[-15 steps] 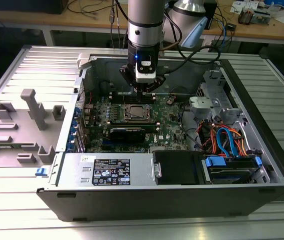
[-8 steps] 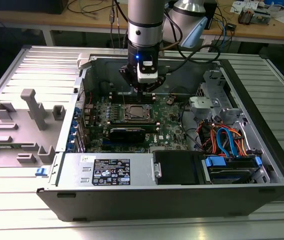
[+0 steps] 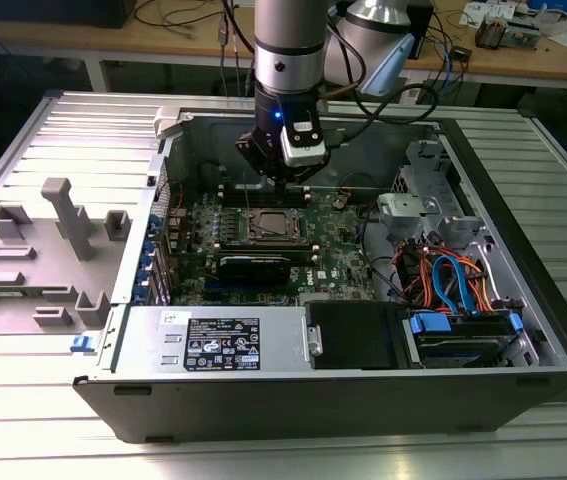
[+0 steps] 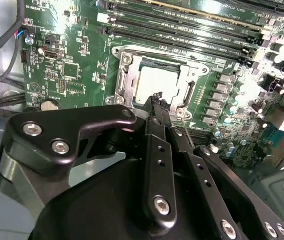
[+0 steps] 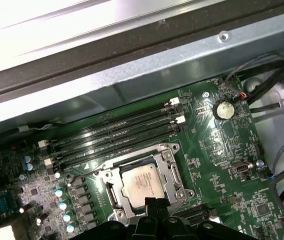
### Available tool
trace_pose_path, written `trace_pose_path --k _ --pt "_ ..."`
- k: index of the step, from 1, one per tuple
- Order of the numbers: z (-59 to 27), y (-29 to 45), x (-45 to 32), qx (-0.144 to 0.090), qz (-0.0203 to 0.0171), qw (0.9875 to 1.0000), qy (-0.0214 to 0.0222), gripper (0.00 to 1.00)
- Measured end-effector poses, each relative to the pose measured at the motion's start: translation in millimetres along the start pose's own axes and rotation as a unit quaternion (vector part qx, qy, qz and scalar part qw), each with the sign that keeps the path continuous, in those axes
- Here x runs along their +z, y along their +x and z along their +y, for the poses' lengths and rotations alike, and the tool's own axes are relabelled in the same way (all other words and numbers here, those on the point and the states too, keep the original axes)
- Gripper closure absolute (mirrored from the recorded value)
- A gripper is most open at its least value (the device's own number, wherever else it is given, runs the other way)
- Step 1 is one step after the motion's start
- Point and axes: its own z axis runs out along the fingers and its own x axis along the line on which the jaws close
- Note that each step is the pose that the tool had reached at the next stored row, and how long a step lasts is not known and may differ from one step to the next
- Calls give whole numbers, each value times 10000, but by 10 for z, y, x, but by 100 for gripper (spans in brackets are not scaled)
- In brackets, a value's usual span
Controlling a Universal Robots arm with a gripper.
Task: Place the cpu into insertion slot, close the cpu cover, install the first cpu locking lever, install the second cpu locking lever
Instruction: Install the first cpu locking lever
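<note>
Our gripper (image 5: 155, 201), fingers pinched shut and empty, hovers by the cpu cover (image 5: 169, 159) over the seated cpu (image 5: 140, 183); we judge locking it down needs slow, square pressure.

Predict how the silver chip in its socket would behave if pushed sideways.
Likely stiff: the chip has a flat metal top. Probably light, being small. It should hardly slide, since the metal frame surrounds it.
</note>
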Motion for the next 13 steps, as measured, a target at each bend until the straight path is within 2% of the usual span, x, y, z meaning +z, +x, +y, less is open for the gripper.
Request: trace_pose_path --k 8,11,13 --pt "-21 57 -1 -4 0 10000 -1 89" --pt "-37 108 -2 -5 0 10000 -1 89" --pt "-58 171 -4 -28 0 10000 -1 89"
